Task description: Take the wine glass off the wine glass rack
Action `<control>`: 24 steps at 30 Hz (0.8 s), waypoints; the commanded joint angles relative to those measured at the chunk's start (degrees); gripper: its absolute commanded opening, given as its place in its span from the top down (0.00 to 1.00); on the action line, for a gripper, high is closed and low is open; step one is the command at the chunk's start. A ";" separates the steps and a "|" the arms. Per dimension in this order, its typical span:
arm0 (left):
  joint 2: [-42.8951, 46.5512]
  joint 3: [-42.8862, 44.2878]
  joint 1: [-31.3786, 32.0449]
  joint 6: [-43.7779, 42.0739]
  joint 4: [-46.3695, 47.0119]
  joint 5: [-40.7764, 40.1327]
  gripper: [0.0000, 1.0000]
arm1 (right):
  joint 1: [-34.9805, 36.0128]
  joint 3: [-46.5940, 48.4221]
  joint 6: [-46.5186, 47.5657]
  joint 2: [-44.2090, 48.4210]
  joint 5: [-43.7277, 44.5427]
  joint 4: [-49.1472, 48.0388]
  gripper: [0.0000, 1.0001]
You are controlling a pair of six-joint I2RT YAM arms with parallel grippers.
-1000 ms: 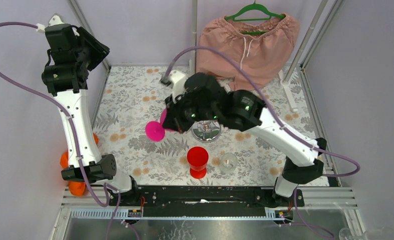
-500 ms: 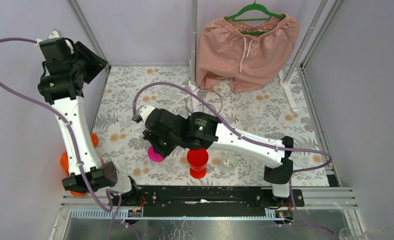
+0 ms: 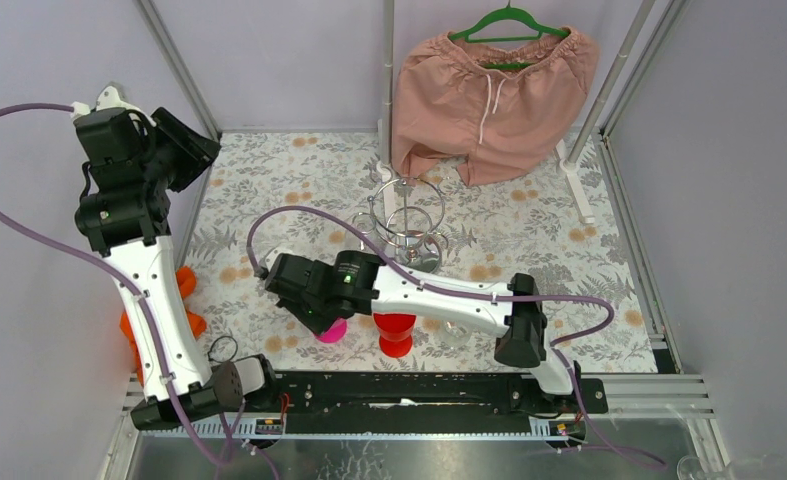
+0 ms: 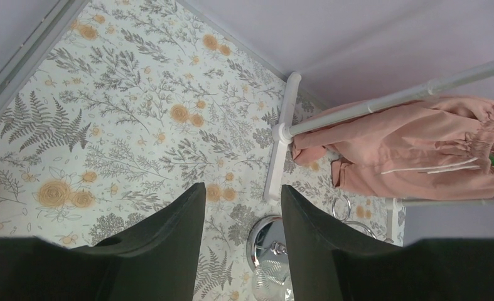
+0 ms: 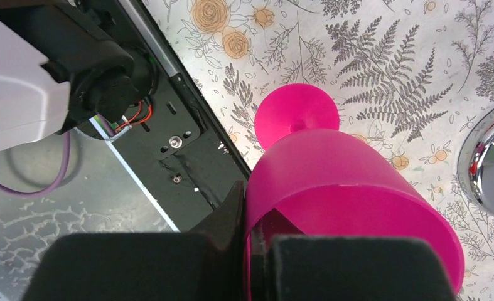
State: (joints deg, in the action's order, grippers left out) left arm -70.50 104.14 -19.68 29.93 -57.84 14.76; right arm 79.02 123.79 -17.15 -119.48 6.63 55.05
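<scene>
Left to right in the overhead view, your left arm stands tall at the left wall. Its wrist camera shows the left gripper (image 4: 239, 251), its fingers a moderate gap apart and holding nothing, above the floral mat (image 4: 106, 125). Orange objects (image 3: 184, 285) lie by that arm's lower link. Your right arm reaches across to the mat's near edge, where the overhead view hides the right gripper (image 5: 250, 251) under the wrist and shows only the foot of the pink wine glass (image 5: 357, 188). The right wrist view shows the grip: the fingers are clamped on the bowl's rim, with the foot toward the black rail (image 5: 169, 138). You cannot tell whether the foot touches the mat. Just right of it stands a red wine glass (image 3: 396, 325), then a clear glass (image 3: 456, 330) partly behind the arm. The wine glass rack (image 3: 407, 225) stands mid-mat, well apart from the held glass. Behind it rises a white pole (image 3: 387, 70), with pink shorts (image 3: 494, 85) on a green hanger (image 3: 509, 18) to its right. Pale lilac walls (image 3: 289, 60) enclose the cell.
</scene>
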 commanded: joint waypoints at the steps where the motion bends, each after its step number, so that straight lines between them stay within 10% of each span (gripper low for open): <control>1: 2.11 -1.13 -0.45 -1.87 1.77 1.36 0.45 | 0.25 -0.75 -0.13 -0.46 1.95 -0.25 1.00; 24: 2.85 -0.67 -0.44 -3.39 0.69 -1.20 0.45 | 0.25 2.32 -0.18 -7.44 -0.69 -0.05 1.00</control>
State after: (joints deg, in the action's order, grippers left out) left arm -68.27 102.52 -19.68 28.12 -57.82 14.31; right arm 79.02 122.74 -17.32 -126.32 6.37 54.85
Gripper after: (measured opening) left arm 0.547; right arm 0.035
